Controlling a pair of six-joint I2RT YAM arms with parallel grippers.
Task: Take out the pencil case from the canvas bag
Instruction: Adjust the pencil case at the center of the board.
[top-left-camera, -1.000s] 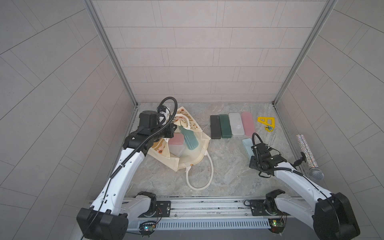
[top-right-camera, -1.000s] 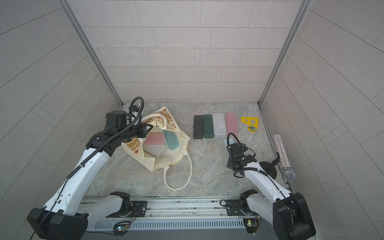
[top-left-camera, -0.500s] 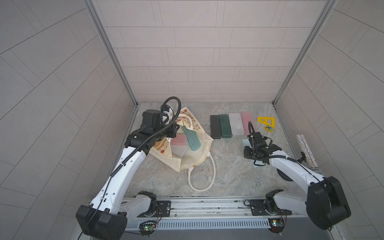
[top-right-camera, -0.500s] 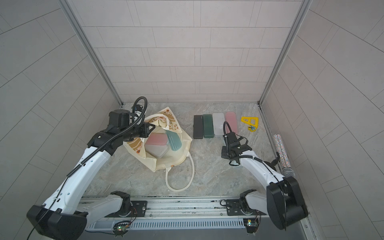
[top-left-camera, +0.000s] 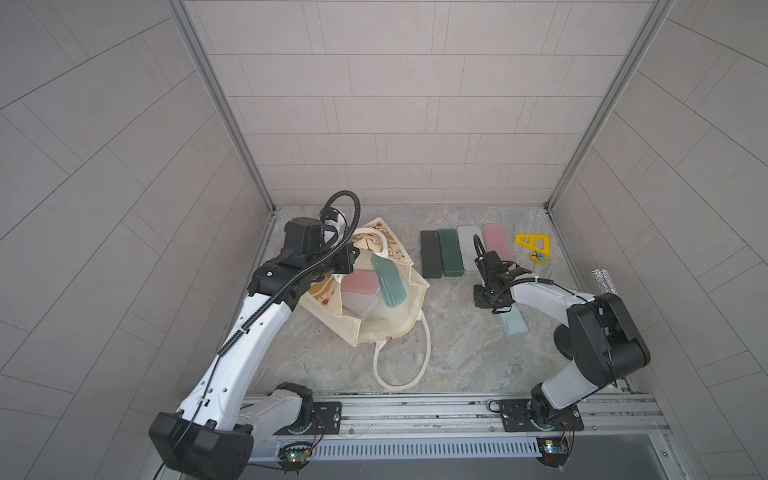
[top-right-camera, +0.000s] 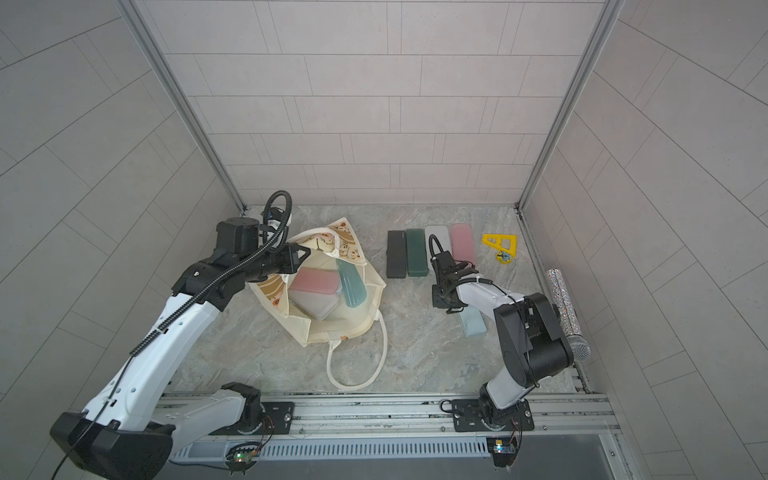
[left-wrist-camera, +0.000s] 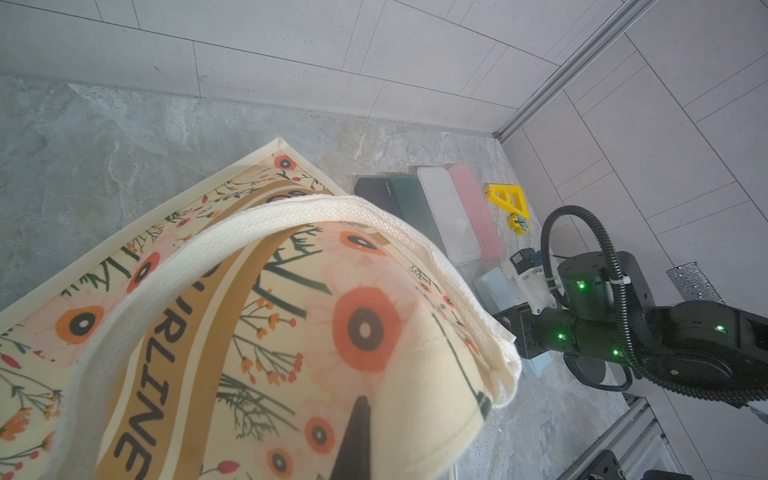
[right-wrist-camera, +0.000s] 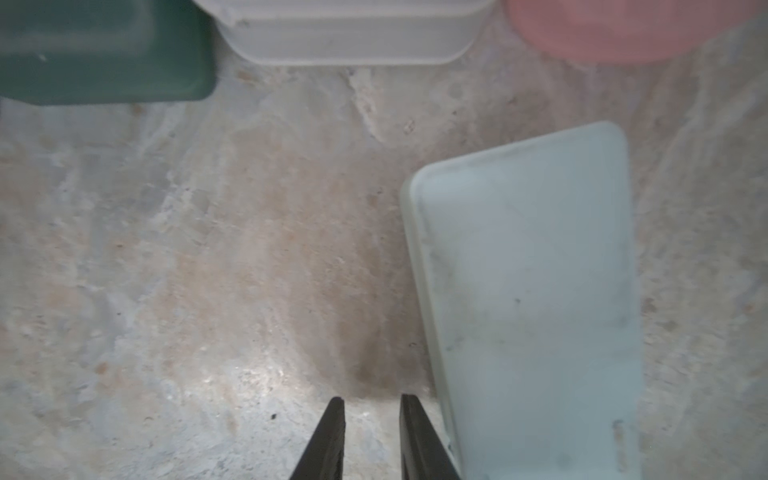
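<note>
pale blue case (top-left-camera: 514, 328): part hidden under right arm (top-left-camera: 540, 294) | canvas bag (left-wrist-camera: 291, 332): cropped (left wrist view)

The open cream flower-printed canvas bag (top-left-camera: 399, 328) was crowded by three plastic pencil cases (top-left-camera: 360, 284). Bare marble tabletop (top-left-camera: 451, 332) was left to its right, bounded by a far row of four cases (top-left-camera: 451, 257) and a pale blue case (top-left-camera: 514, 327).

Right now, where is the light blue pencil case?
In both top views the light blue pencil case lies at the robot's right, nearer the robot than the pink case, beside the right gripper.
</note>
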